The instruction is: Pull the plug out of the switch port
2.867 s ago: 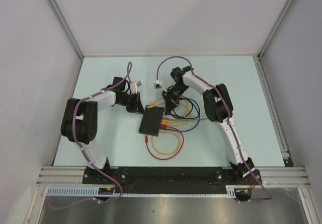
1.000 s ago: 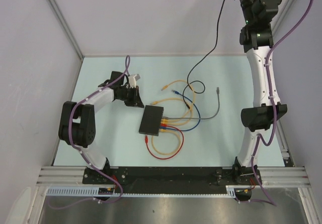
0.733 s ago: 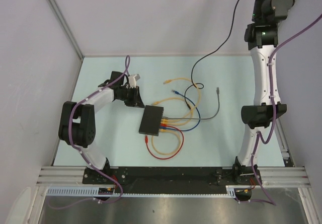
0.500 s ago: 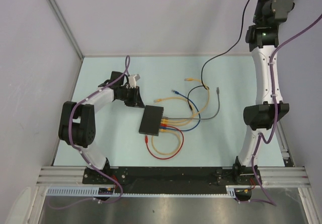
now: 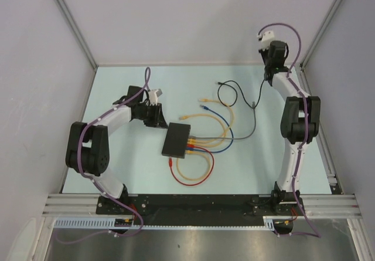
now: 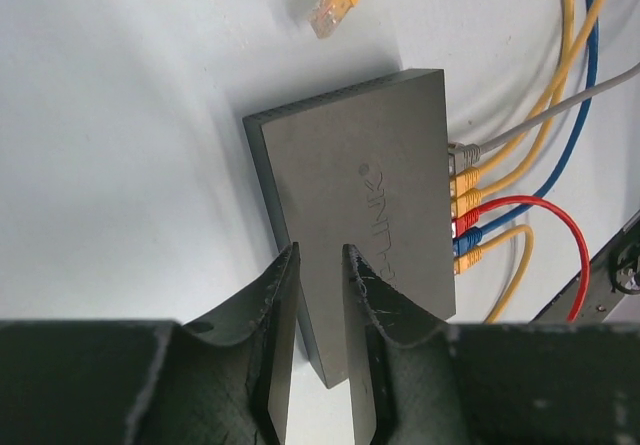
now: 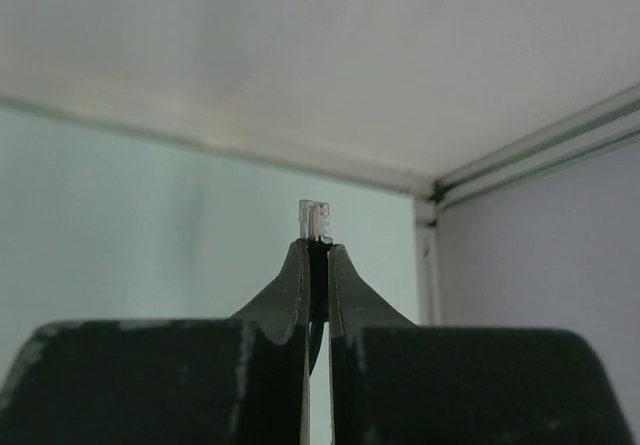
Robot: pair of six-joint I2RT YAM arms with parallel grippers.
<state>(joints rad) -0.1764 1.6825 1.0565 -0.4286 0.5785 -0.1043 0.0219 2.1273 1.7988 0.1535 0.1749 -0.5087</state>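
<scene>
The switch [image 5: 177, 139] is a flat black box lying mid-table, with yellow, red, blue and grey plugs [image 5: 191, 146] in its right edge. In the left wrist view the switch [image 6: 360, 185] lies under my left gripper [image 6: 320, 255], whose fingers stand a narrow gap apart with nothing between them. In the top view the left gripper [image 5: 156, 119] is at the switch's far-left corner. My right gripper [image 5: 268, 75] is far back right, shut on the clear plug [image 7: 313, 217] of a black cable [image 5: 234, 91], which is free of the switch.
Loose cable ends lie behind the switch: two yellow plugs [image 5: 184, 117] [image 5: 203, 98], a blue one [image 5: 203, 105] and a grey one [image 5: 253, 104]. A red and yellow loop [image 5: 193, 170] lies in front. White walls enclose the table, and a metal corner post [image 7: 520, 150] is close to my right gripper.
My right arm has swung up from near the switch to high above the back right corner, then partway down, carrying the black cable's plug; the cable has been dragged backward. The left arm barely moved.
</scene>
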